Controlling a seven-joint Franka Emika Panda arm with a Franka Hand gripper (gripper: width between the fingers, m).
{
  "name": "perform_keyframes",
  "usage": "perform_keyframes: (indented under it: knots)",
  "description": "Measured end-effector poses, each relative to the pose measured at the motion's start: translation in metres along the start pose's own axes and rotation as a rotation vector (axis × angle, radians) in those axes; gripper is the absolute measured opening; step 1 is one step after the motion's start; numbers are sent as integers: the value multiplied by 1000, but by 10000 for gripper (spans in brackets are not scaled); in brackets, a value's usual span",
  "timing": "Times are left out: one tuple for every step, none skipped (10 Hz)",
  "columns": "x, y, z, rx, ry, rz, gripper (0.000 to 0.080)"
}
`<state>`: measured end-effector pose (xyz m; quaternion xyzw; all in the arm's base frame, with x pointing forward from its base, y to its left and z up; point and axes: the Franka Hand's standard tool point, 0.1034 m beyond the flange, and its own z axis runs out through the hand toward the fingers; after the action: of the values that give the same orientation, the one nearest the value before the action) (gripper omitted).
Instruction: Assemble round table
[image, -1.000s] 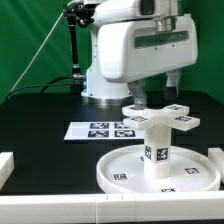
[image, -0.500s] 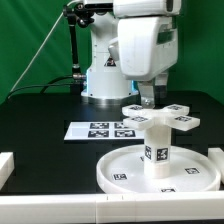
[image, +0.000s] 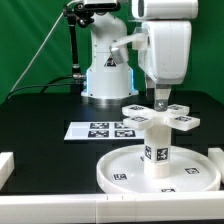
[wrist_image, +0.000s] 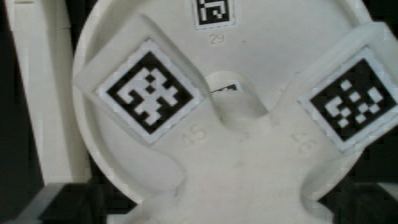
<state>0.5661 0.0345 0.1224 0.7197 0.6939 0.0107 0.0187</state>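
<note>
The large rimmed round disc (image: 115, 170) lies flat at the front of the table. The short thick cylinder leg (image: 157, 146) stands upright on its middle. The cross-bar foot (image: 148, 117) rests flat on top of the leg. My gripper (image: 160, 100) hangs just above and behind the foot, toward the exterior view's right. Its fingers are thin and dark there and I cannot make out the gap. In the wrist view the foot (wrist_image: 231, 150) fills the picture with its tags, and both fingers show at the bottom corners.
The marker board (image: 100, 129) lies on the black table behind the disc. White corner brackets stand at the left edge (image: 5, 165) and right edge (image: 216, 156). A white bar (image: 60, 210) runs along the front. The robot base (image: 105, 75) stands behind.
The gripper has turned in place above the foot. The foot, leg and disc have not moved.
</note>
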Motion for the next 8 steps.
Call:
perform_keyframes:
  knots:
    - [2, -1, 2, 4, 0, 13, 649]
    - [3, -2, 4, 7, 1, 14, 649]
    - [4, -3, 6, 11, 1, 25, 649]
    - [5, -4, 8, 13, 1, 29, 649]
    - [4, -5, 10, 17, 1, 29, 649]
    - [4, -6, 13, 22, 0, 30, 649]
    - [3, -6, 16, 27, -1, 31, 649]
    - [3, -7, 18, 31, -2, 31, 649]
